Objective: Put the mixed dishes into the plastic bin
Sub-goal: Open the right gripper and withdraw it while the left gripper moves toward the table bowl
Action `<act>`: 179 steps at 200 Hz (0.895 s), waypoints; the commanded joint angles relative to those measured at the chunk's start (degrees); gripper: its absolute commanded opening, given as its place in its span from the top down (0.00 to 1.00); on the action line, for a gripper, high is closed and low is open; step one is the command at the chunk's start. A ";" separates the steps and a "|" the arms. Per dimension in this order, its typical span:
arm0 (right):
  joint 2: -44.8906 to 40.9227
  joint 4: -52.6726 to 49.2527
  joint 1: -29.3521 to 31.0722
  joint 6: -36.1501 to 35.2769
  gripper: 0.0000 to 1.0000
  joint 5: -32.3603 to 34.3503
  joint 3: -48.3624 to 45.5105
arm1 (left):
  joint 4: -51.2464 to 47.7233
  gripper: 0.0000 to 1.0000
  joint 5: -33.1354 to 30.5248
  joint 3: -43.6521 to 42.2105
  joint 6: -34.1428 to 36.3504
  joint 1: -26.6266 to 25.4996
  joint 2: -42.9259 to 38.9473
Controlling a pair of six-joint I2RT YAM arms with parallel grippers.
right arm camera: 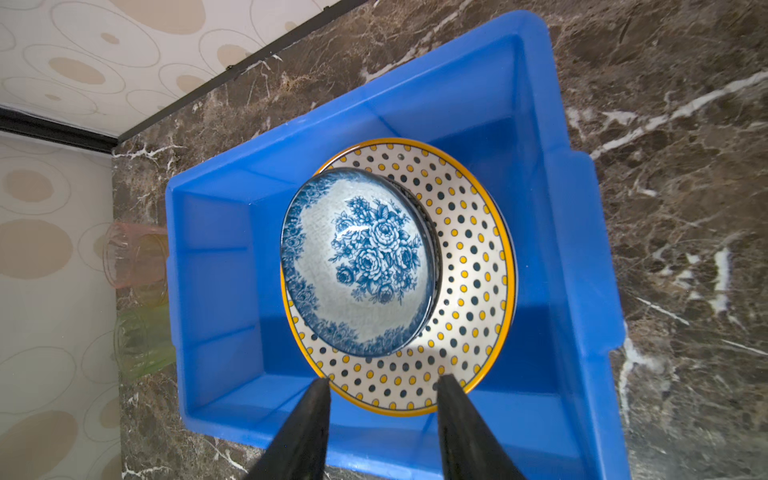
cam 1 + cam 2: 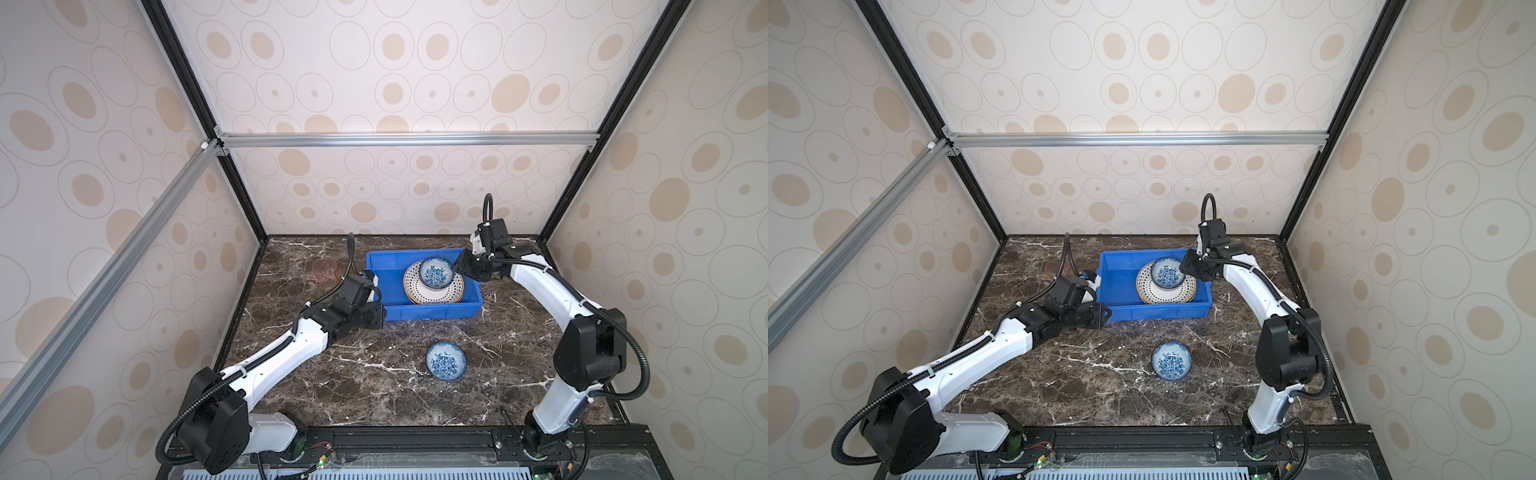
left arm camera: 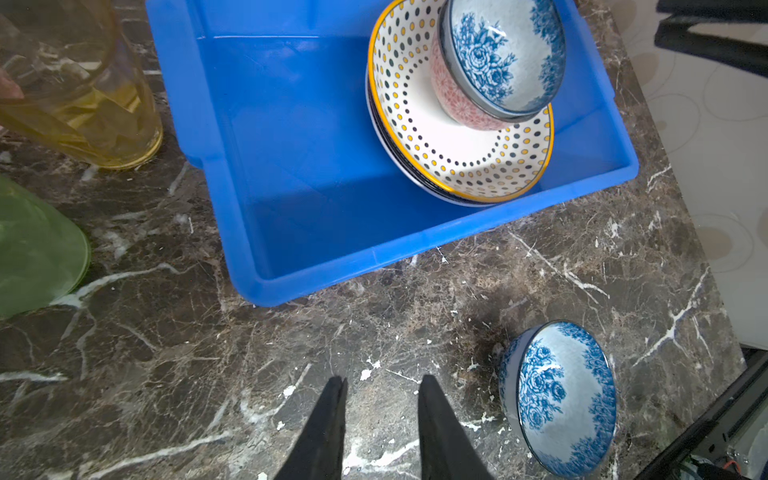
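Take the blue-white floral bowl (image 2: 445, 360), out on the table toward its front edge and apart from the blue plastic bin (image 2: 432, 312), by the rim. Treat as glazed ceramic: probably rigid, slick, breakable. Note left gripper (image 3: 382, 380) and right gripper (image 1: 384, 380) both parted, empty.

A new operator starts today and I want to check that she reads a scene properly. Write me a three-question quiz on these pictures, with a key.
1. True or false: the blue bin holds a dotted yellow-rimmed plate.
2. Which dish rests on the table in front of the bin?
3. The right gripper is: A) shut on a bowl, B) open and holding nothing, C) out of view.
Key: 1 true; 2 a blue-white bowl; 3 B.
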 commanded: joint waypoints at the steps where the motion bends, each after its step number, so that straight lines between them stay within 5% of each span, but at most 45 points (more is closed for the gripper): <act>1: -3.58 0.03 -0.09 -0.69 0.54 -1.10 -2.99 | -1.97 0.69 -1.74 2.15 -0.89 -2.34 -0.80; 179: -26.14 -2.73 -0.13 -6.14 0.46 2.22 -19.28 | -1.44 0.68 -3.63 4.42 -6.20 -16.34 3.78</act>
